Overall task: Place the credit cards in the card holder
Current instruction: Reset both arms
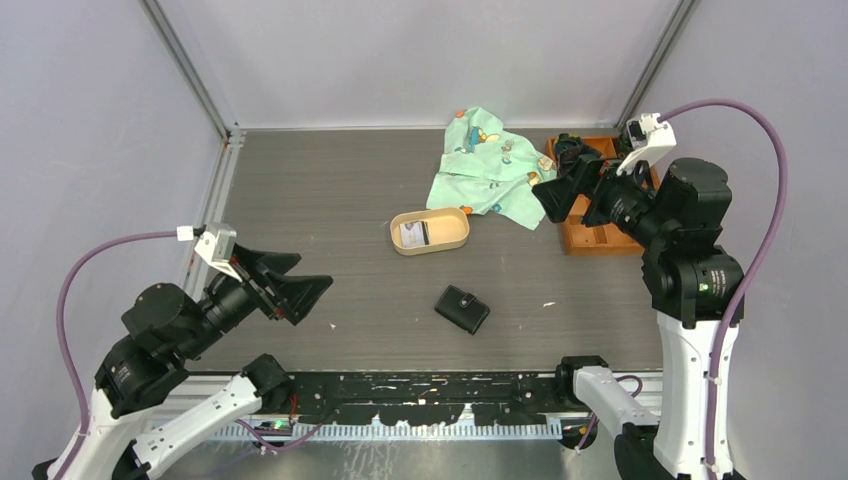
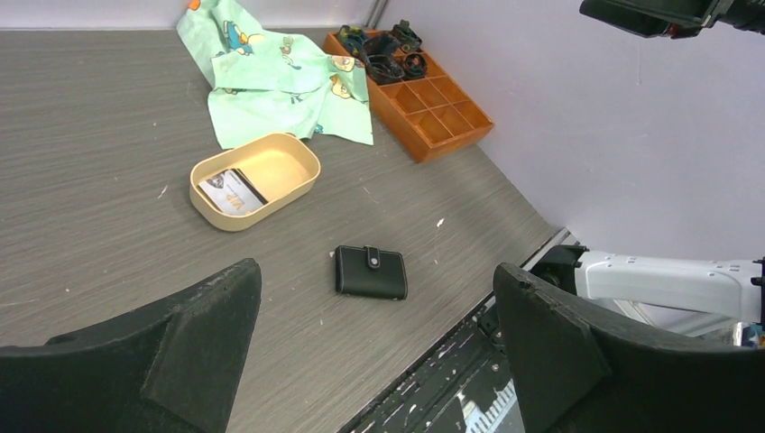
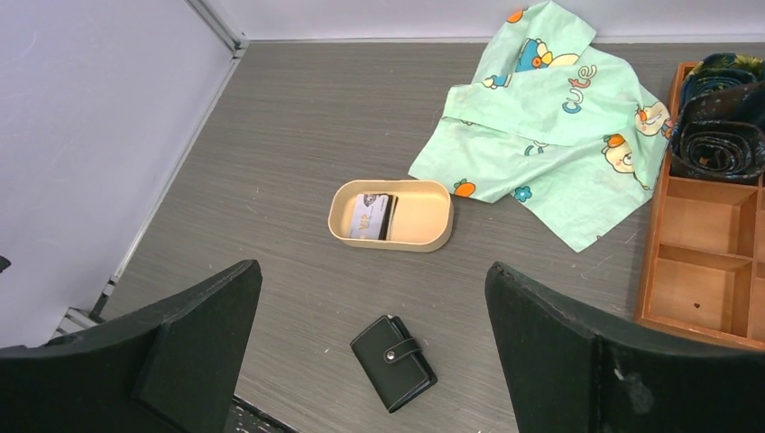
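Observation:
The card holder (image 1: 462, 308) is a small black wallet, snapped shut, lying flat on the grey table near the front middle. It also shows in the left wrist view (image 2: 371, 272) and the right wrist view (image 3: 394, 362). The credit cards (image 1: 414, 233) lie stacked in the left end of a tan oval tray (image 1: 455, 240); they show pale with dark markings in both wrist views (image 2: 232, 192) (image 3: 371, 216). My left gripper (image 1: 313, 272) is open and empty, above the table to the left of the wallet. My right gripper (image 1: 562, 190) is open and empty, raised at the back right.
A green printed cloth (image 1: 485, 170) lies crumpled behind the tray. An orange compartment box (image 1: 600, 238) stands at the back right under my right arm, with dark rolled items (image 3: 722, 135) in its far cells. Pale walls close in the left, back and right.

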`<state>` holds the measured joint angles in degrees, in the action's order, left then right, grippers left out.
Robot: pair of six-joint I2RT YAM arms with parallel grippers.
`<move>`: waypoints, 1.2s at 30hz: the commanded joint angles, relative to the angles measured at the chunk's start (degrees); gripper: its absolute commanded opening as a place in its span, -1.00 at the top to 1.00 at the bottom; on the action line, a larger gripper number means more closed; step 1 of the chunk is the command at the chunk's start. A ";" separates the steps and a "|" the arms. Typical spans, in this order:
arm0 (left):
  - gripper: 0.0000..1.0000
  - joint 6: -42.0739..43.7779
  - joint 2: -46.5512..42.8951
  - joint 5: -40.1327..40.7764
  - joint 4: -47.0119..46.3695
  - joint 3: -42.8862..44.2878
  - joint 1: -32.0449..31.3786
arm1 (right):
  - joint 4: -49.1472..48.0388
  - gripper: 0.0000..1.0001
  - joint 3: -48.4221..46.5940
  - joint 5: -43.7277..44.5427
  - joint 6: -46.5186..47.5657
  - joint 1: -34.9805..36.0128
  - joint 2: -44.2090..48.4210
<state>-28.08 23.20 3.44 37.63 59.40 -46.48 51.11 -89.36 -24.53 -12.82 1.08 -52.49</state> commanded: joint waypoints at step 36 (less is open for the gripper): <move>-0.99 0.66 1.08 -0.70 -2.03 -2.47 0.14 | -2.93 -0.99 0.75 -3.09 -0.89 -0.29 1.34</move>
<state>-28.05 23.66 3.40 38.00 56.80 -46.48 50.96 -88.16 -26.96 -12.88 1.02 -51.96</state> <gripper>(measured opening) 0.994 0.995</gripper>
